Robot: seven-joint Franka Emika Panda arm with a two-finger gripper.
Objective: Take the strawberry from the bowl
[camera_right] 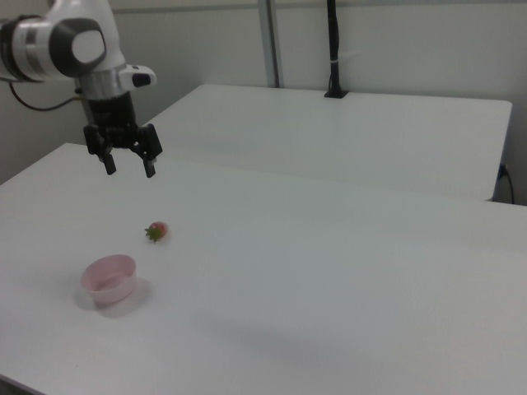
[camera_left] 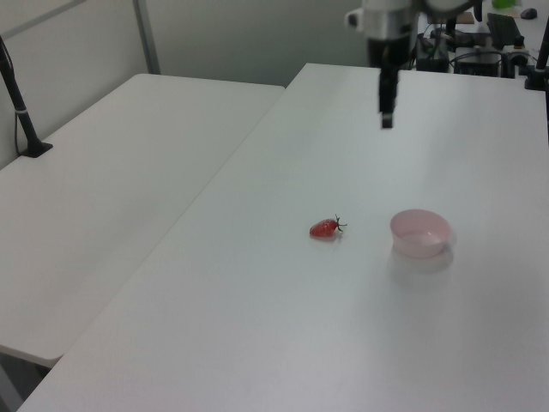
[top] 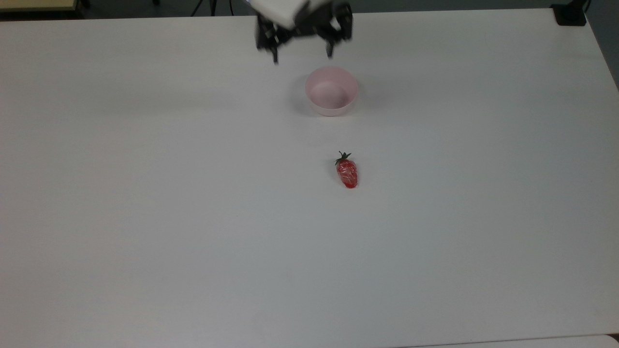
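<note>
Your gripper [camera_right: 128,165] hangs released high above the white table's [top: 145,217] far edge, strawberry [top: 347,172] lying mid-table near the bowl [top: 331,91].

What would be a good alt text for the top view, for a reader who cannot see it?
A red toy strawberry lies on a white table, apart from an empty pale pink bowl further up the top view. The robot's open gripper hangs at the top edge, above the bowl, holding nothing.
</note>
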